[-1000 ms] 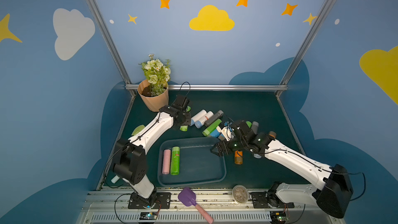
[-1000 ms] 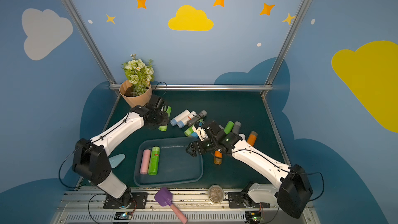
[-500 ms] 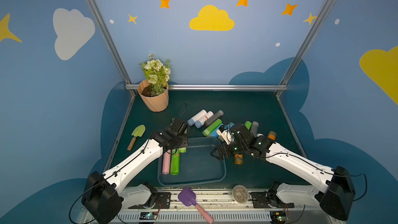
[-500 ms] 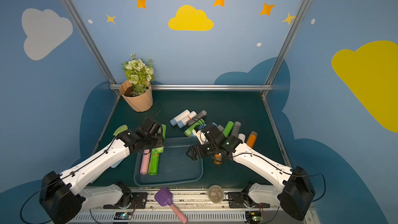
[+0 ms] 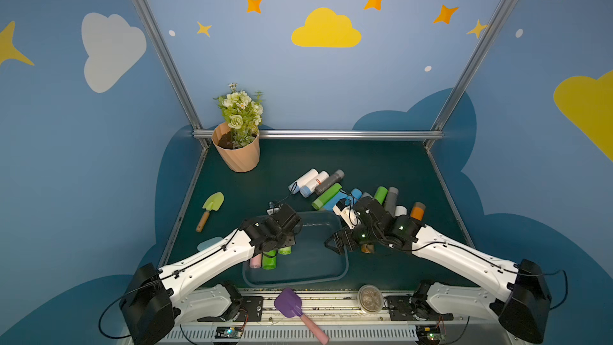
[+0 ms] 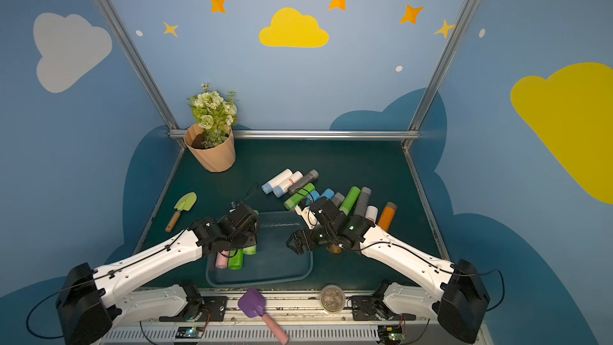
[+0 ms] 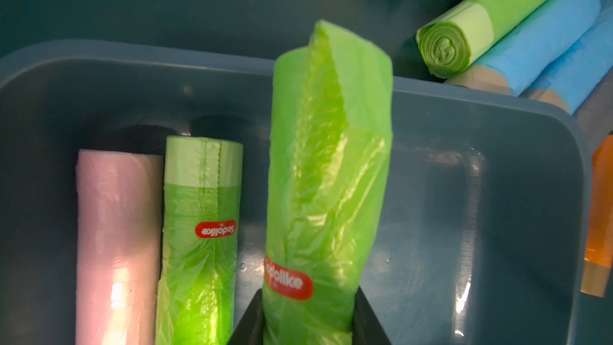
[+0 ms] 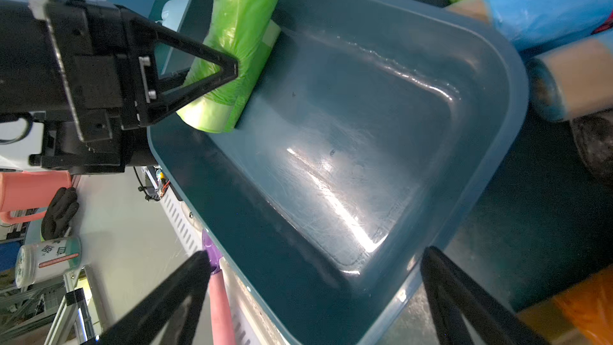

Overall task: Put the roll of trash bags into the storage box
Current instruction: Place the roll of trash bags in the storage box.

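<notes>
Across the lower half of both top views lies the dark green worktop (image 5: 371, 160). Low at its centre sits the storage box (image 5: 311, 260), a shallow blue-grey bin. Both arms reach over it from the frame's lower corners. Above and to the right of the box, a heap of loose rolls (image 5: 326, 195) lies on the worktop, outside the rim.

The right hand (image 5: 334, 243) hovers over the box's right edge with its jaws spread wide and nothing between them. The left hand (image 7: 308, 308) is over the left part of the box, clamped on the held green roll (image 7: 328, 167) near its labelled end. That roll juts forward above the box floor, with a loose flap of plastic standing up along it. Just beside it, inside the box, a second green roll (image 7: 202, 200) and a pink roll (image 7: 116, 233) lie side by side. Whether the held roll touches the floor I cannot tell.

The step in hand looks like the set-down: the roll is inside the rim but not released. The next move probably calls for easing it low and parallel to its neighbours, opening the hand, then lifting straight out so the flap does not snag.
</notes>
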